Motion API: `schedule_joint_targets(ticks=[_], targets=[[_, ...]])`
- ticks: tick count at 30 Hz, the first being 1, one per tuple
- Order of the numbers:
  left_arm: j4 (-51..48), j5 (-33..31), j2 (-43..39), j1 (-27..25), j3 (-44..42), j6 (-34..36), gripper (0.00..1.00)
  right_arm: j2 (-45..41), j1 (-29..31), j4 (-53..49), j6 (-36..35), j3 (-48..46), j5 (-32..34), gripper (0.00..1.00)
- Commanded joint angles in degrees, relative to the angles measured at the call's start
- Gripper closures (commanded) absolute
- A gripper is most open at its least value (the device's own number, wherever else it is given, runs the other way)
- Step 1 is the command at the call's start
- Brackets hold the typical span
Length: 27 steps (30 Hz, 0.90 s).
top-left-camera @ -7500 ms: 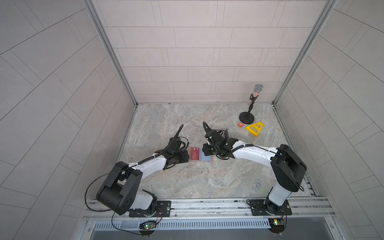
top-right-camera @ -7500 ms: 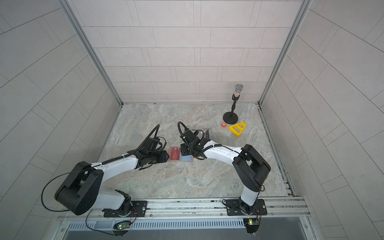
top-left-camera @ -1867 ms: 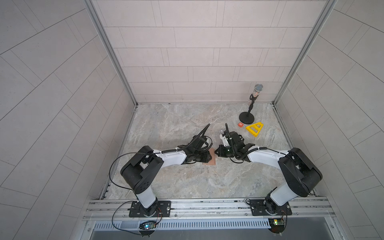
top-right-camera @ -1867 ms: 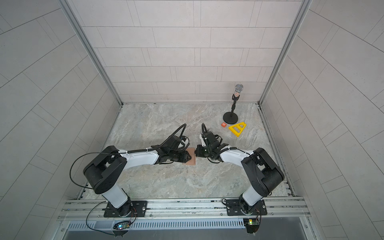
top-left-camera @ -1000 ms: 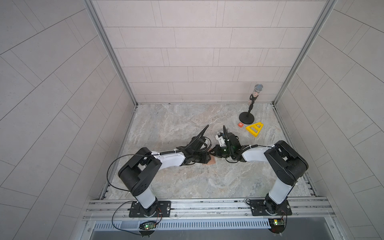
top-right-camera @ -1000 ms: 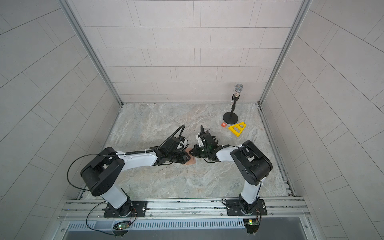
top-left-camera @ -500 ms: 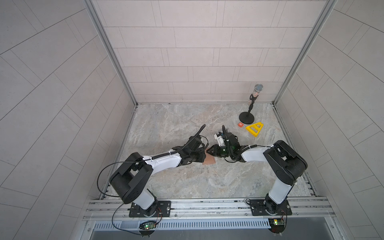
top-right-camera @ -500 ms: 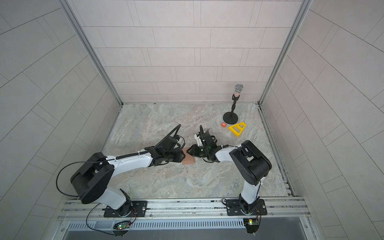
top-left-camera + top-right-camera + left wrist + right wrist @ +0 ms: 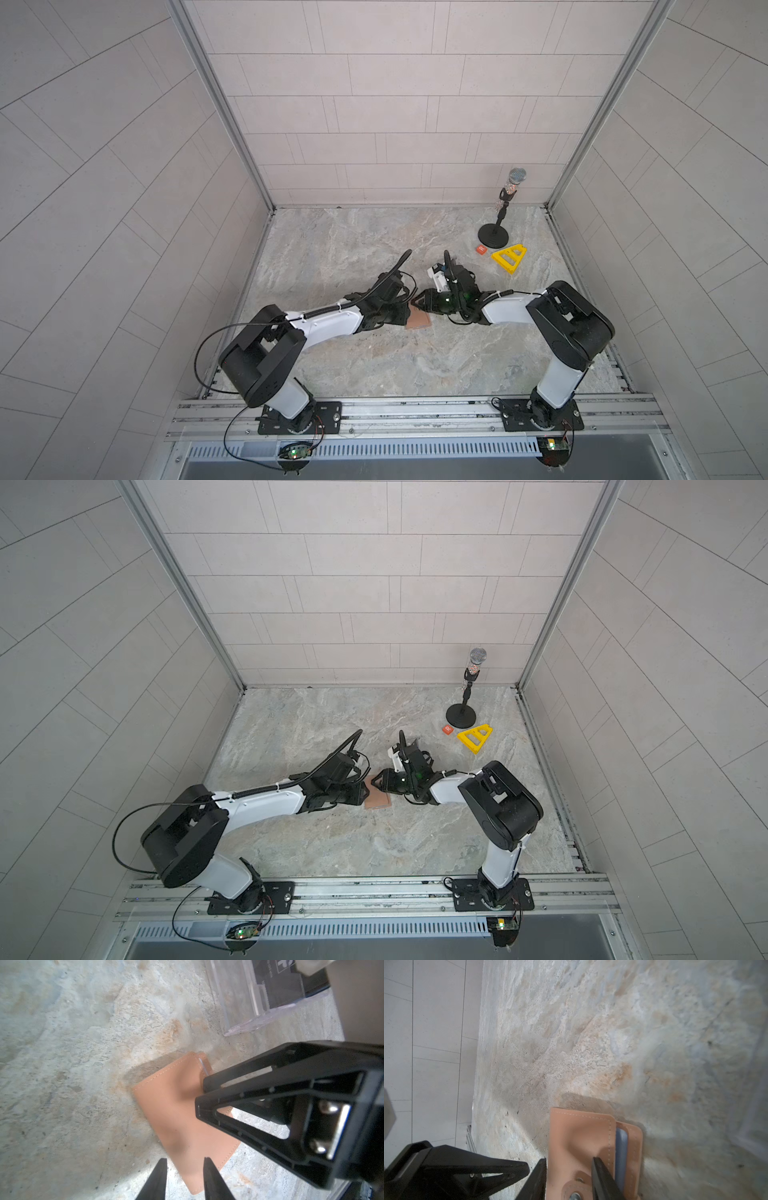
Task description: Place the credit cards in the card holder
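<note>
Card (image 9: 620,1147) in card holder (image 9: 577,1136), right wrist only, left tool (image 9: 184,1160) parted, right tool (image 9: 569,1161) parted

White arm links (image 9: 328,326), black joint housings (image 9: 257,365), corrugated black cable (image 9: 376,284), pointed black tool fingers (image 9: 155,1184)

Reaches inward and low from both sides, left gripper (image 9: 185,1164) and right gripper (image 9: 569,1159) nearly tip to tip, jaws seemingly parted.

Ahead of my L jaws the R jaws block the way, both over the card holder (image 9: 172,1118); clear box (image 9: 259,1007) close beside R jaws; counter (image 9: 62,1084) on opp. side free.
</note>
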Motion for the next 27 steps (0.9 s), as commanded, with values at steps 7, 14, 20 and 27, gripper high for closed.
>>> schedule_joint_targets(ticks=[7,14,20,27], targets=[[4.6,3.2,3.6,0.5,0.9,0.2,0.64,2.7,0.9,-2.2,2.2,-2.3,3.3,0.74],[7.6,4.3,4.3,0.8,0.6,-1.2,0.63,3.7,1.3,-1.6,2.6,-2.4,4.0,0.81],[10.7,5.8,6.0,1.3,0.8,-2.6,0.62,4.2,1.6,-1.3,2.9,-2.4,4.3,0.82],[11.8,6.0,7.2,1.4,0.7,-3.7,0.63,3.4,1.6,-0.8,3.3,-1.9,3.1,0.82]])
